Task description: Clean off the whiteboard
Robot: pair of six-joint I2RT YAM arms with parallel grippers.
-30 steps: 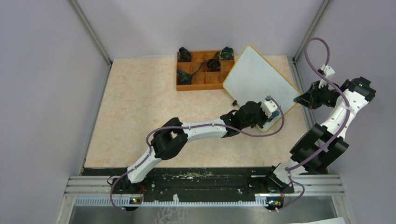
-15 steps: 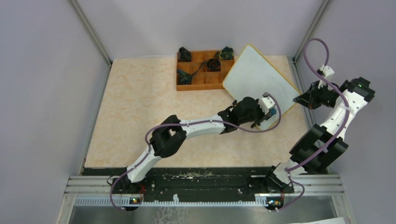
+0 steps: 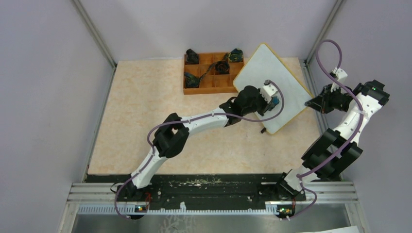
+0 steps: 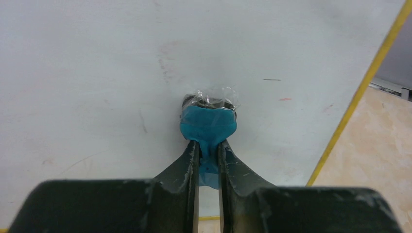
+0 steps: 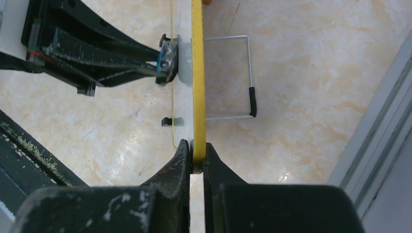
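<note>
The whiteboard (image 3: 279, 80) with its thin yellow frame stands tilted at the back right. In the left wrist view its white face (image 4: 97, 63) shows only faint smudges, tiny red specks and a short, thin black line. My left gripper (image 3: 273, 103) is shut on a small blue eraser (image 4: 208, 125), which presses against the board's face. The eraser also shows in the right wrist view (image 5: 165, 58). My right gripper (image 5: 196, 156) is shut on the board's yellow edge (image 5: 197, 73) at the board's right side (image 3: 311, 103).
An orange compartment tray (image 3: 210, 82) holding dark objects sits just left of the board, at the back. A wire stand (image 5: 243, 77) with a black foot props the board from behind. The right wall rail (image 5: 384, 126) runs close by.
My left gripper has moved with the eraser up the board, from its lower corner toward the middle. The right gripper has kept its hold on the board's edge.
</note>
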